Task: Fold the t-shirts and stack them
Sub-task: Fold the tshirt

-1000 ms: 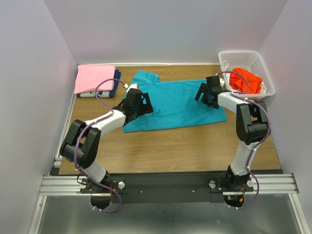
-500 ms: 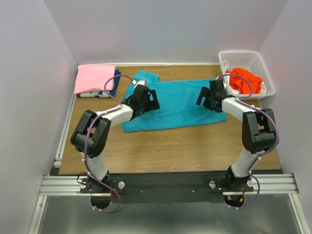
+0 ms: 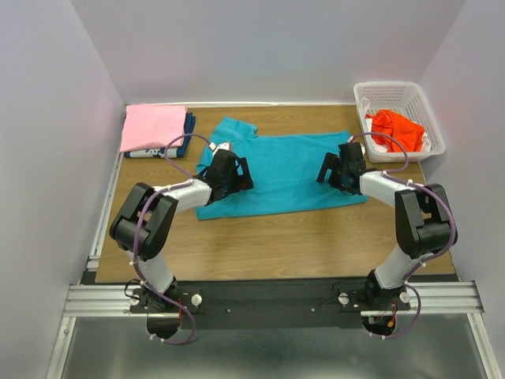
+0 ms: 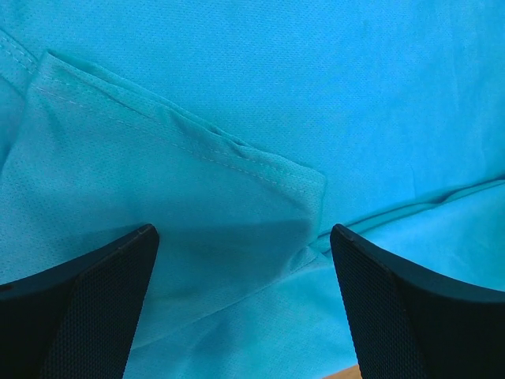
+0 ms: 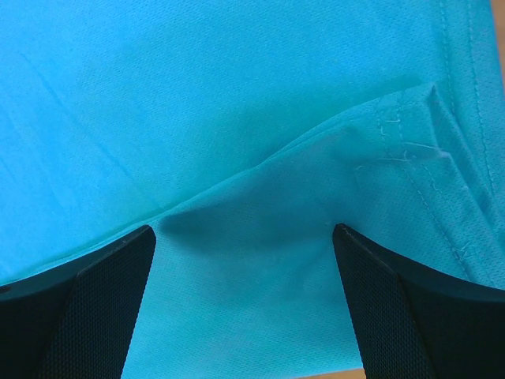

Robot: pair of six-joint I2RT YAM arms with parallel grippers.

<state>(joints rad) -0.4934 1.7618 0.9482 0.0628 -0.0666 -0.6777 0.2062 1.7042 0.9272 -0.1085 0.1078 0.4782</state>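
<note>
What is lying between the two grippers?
Only the teal t-shirt: its spread-out middle spans the gap between the left gripper and the right gripper, as the top view shows.

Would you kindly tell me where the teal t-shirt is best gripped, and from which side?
Likely from above, along its near edge: the teal t-shirt lies flat, so only doubled cloth offers purchase. The open left pincer is over the sleeve's stitched hem; the open right pincer over the folded bottom corner.
</note>
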